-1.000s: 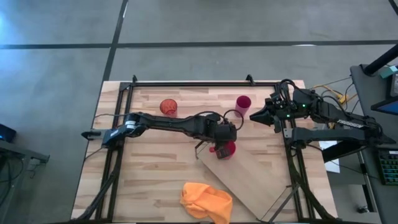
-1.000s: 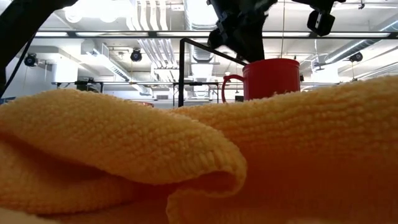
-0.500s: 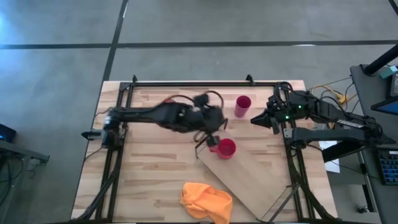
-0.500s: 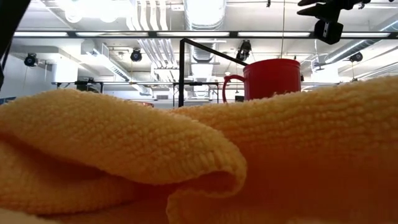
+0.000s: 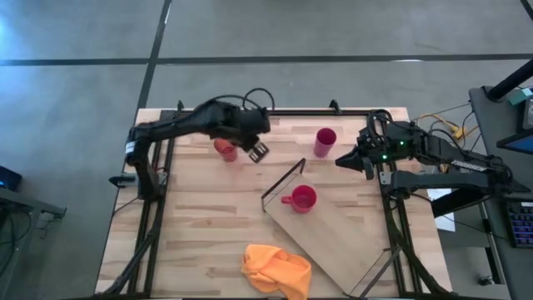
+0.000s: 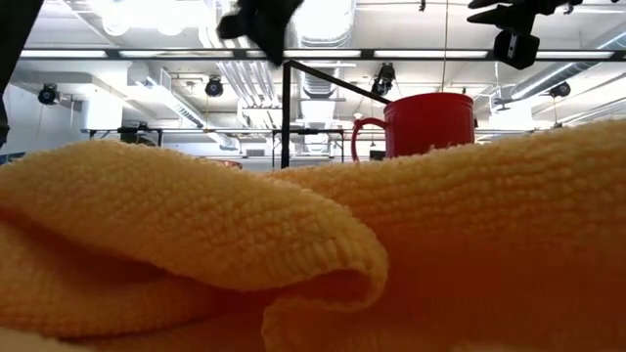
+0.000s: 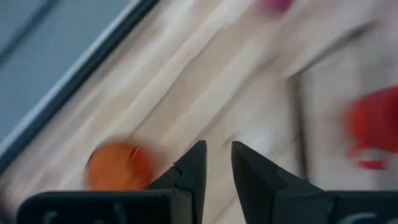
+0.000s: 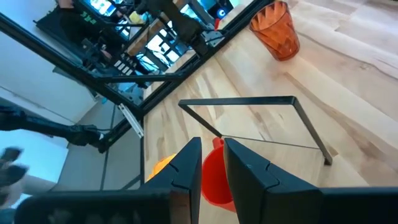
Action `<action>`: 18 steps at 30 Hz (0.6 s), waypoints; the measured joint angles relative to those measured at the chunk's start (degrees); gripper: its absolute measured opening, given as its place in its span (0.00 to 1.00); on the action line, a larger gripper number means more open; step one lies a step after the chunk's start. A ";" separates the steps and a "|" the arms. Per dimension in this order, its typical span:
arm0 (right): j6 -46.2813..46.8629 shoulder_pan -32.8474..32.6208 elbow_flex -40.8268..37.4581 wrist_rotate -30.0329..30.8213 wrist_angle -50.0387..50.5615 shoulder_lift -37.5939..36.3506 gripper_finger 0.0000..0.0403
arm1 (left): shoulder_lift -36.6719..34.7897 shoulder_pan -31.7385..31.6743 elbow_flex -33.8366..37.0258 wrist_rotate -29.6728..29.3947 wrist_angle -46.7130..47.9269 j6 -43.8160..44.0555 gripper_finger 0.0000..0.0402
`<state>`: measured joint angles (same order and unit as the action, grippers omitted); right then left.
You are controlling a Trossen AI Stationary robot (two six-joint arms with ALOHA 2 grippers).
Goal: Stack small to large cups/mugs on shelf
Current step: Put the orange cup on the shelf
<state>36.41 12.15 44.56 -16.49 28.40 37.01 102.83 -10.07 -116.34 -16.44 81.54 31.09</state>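
Observation:
The red mug stands on its base on the plywood shelf, next to the shelf's black wire frame. It also shows in the low view. The orange tumbler and the pink cup stand on the table farther back. My left gripper hangs just right of the tumbler, fingers nearly together, empty. My right gripper waits right of the pink cup, fingers nearly together, empty.
The yellow-orange cloth lies at the table's near edge and fills the low view's foreground. The shelf lies slantwise across the table's right half. A black frame runs along the table's far edge.
My left gripper has left the red mug, risen, and swung toward the table's far left, ending beside the orange tumbler. The mug stays upright on the shelf where it was.

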 joint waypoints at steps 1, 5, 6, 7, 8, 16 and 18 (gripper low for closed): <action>0.07 -0.04 0.01 -0.01 0.00 0.00 0.16 | 0.08 -1.38 1.64 0.21 1.83 1.29 0.15; 0.06 -0.04 0.01 0.00 0.14 0.07 0.16 | 0.15 -4.60 8.75 3.37 6.45 3.03 0.15; 0.06 -0.04 0.01 0.00 0.09 0.13 0.16 | 0.12 -4.79 10.26 4.48 5.84 3.04 0.15; 0.06 -0.04 0.01 0.00 0.11 0.16 0.16 | 0.15 -4.92 11.67 5.29 5.30 2.87 0.15; 0.05 -0.04 0.01 0.00 0.13 0.20 0.16 | 0.21 -4.96 12.93 5.52 4.04 2.25 0.15; 0.06 -0.04 0.01 0.00 0.13 0.26 0.16 | 0.19 -5.91 20.20 6.27 -3.54 0.04 0.15; 0.17 -0.04 0.01 0.00 0.13 0.26 0.16 | 0.21 -6.55 21.25 6.22 -3.58 0.01 0.15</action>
<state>36.57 12.12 44.58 -16.49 28.53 37.28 103.04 -16.62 -95.10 -10.22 77.95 31.10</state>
